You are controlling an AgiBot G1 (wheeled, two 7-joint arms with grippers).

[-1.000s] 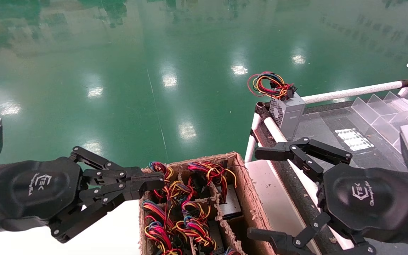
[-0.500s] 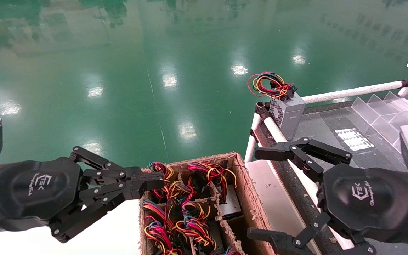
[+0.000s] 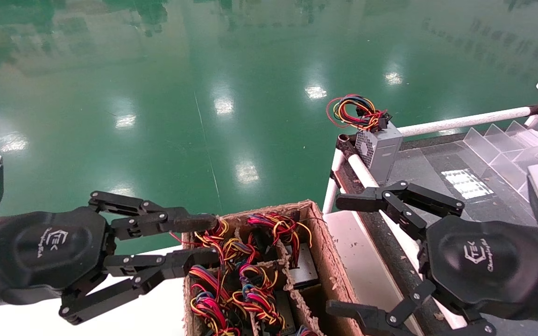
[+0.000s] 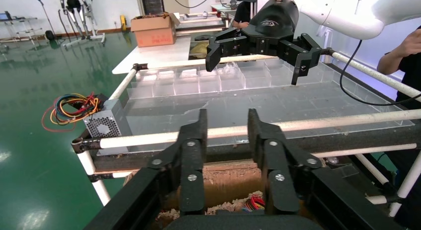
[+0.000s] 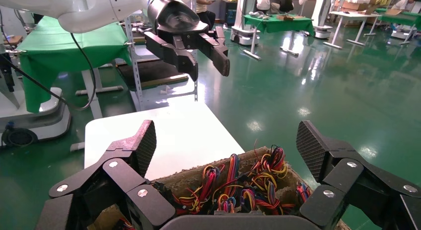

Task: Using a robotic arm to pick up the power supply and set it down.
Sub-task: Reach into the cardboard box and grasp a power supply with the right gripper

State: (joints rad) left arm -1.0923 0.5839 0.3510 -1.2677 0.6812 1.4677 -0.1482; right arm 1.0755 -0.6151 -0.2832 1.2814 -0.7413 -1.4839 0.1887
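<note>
Left hand (image 3: 203,240): black, angular linkage fingers.

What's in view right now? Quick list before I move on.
Carton: one, brown, divided into cells, between the two grippers.
Power supplies in carton: several, exact count hidden, grey, under red, yellow and orange wire bundles.
Power supply on rack: one, grey, vented face, standing at the rack's far left corner, coloured wires on top.
Rack: one, white tube rails, clear sheet, right of the carton.
Clear dividers: one row, far right side of the rack.
Table: one, white, under the carton.
Floor: green.
Left gripper: black, just starting to open, at the carton's far left corner.
Right gripper: black, open wide, over the rack's near edge.
</note>
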